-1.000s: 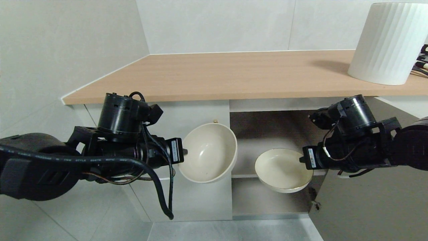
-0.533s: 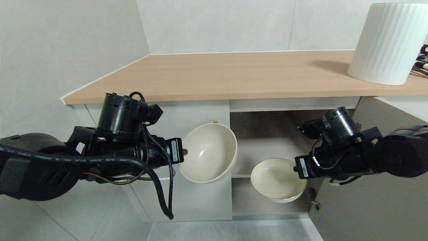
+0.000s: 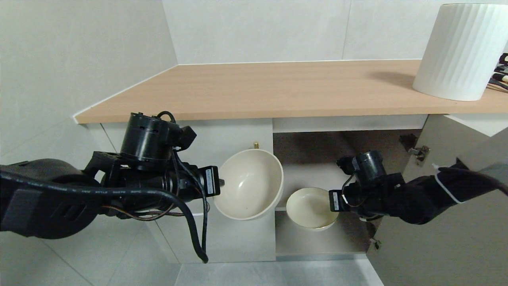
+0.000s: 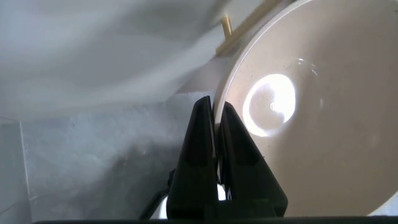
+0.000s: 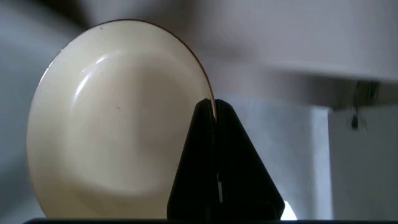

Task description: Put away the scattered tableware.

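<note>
A large cream bowl (image 3: pixel 248 184) (image 4: pixel 323 112) hangs tilted in front of the shut left cabinet door, with my left gripper (image 3: pixel 219 182) (image 4: pixel 215 115) shut on its rim. A smaller cream bowl (image 3: pixel 309 207) (image 5: pixel 118 118) is held inside the open cabinet, level with the front edge of the middle shelf (image 3: pixel 313 174). My right gripper (image 3: pixel 331 200) (image 5: pixel 213 109) is shut on that bowl's rim. Whether the small bowl touches the shelf is not clear.
The cabinet's right door (image 3: pixel 436 214) stands open with a hinge (image 3: pixel 420 151) showing. A lower compartment (image 3: pixel 317 238) lies under the shelf. On the wooden countertop (image 3: pixel 278 87) stands a white ribbed container (image 3: pixel 460 51) at the far right. A brass bar handle sits on the left door.
My right arm has carried the small bowl down, to the left and deeper into the cabinet. The left gripper and large bowl have shifted slightly right and down.
</note>
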Tool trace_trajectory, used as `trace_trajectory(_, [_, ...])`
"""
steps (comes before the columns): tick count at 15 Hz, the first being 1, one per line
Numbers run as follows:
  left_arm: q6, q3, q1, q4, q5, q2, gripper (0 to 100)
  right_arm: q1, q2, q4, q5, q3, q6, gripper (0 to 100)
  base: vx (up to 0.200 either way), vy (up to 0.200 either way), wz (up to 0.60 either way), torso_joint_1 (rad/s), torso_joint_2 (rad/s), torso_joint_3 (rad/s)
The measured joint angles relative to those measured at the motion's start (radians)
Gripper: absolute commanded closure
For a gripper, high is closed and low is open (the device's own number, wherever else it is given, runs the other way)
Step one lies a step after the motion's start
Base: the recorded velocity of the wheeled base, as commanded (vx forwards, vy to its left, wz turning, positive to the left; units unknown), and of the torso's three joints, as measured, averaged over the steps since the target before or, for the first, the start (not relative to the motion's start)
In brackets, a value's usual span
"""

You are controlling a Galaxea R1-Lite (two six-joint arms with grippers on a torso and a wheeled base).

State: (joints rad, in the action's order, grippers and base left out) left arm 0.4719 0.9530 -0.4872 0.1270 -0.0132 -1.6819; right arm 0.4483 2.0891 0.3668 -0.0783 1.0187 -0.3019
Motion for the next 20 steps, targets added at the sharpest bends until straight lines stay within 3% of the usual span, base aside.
trace_trajectory(5, [0.001,-0.008,-0.035,0.000,0.005,-0.039,100,-0.046,0.172,0.210,-0.071,0.017,-0.034,100,0.000,0.000,0.00,0.000,0.00,0.000])
trace_trajectory(20, [0.001,-0.014,-0.062,0.000,0.009,-0.081,100,-0.150,0.383,0.207,-0.139,0.277,-0.129,100,0.000,0.000,0.00,0.000,0.00,0.000])
